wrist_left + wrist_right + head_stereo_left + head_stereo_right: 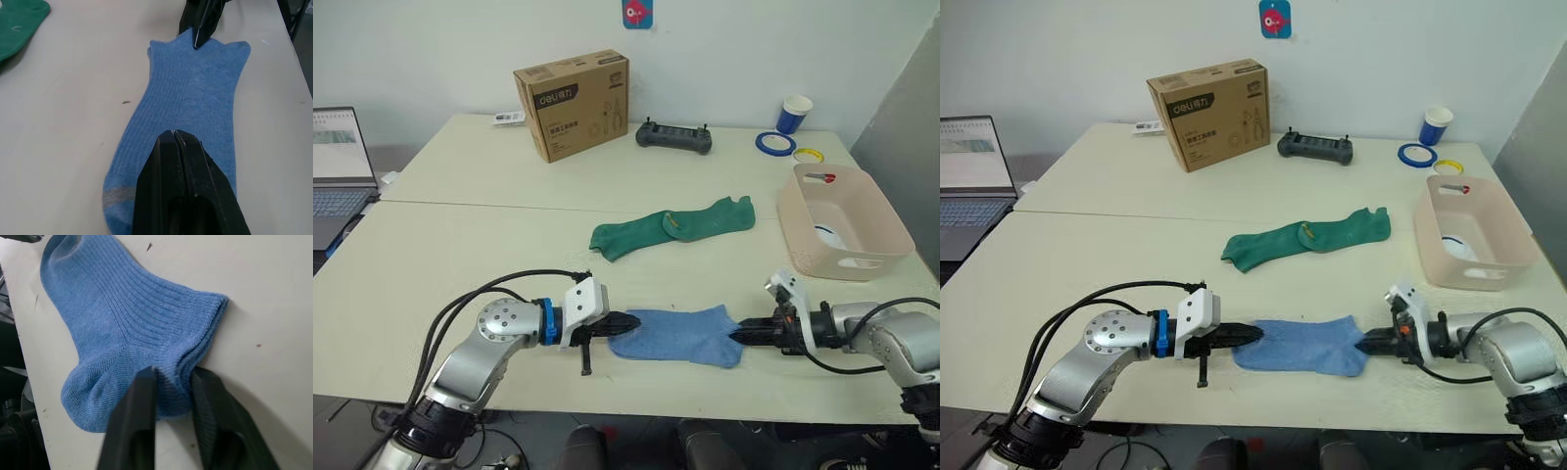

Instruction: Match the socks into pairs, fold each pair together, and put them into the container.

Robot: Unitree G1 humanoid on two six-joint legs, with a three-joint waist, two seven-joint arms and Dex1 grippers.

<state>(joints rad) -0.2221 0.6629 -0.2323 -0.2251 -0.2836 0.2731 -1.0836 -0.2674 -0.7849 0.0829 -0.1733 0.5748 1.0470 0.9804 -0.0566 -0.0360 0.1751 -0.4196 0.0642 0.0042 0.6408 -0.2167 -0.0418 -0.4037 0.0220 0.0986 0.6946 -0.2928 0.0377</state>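
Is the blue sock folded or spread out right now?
Spread flat: the blue sock lies full length on the table, left hand and right hand at opposite ends.

Cardboard box [573, 103], controller [674, 136], cup [794, 114], laptop [337, 171].

A pale cream rectangular table [460, 255] with a seam across it carries everything. On the near part lies a light blue ribbed fabric sock, flat. Behind it lie dark green fabric socks [671, 227]. At the right edge sits a pale pink plastic bin [801, 220]. On the far part stand a brown cardboard box [573, 103], a black handheld controller [674, 137], a blue paper cup [794, 114], and blue [773, 143] and yellow [809, 155] tape rolls.
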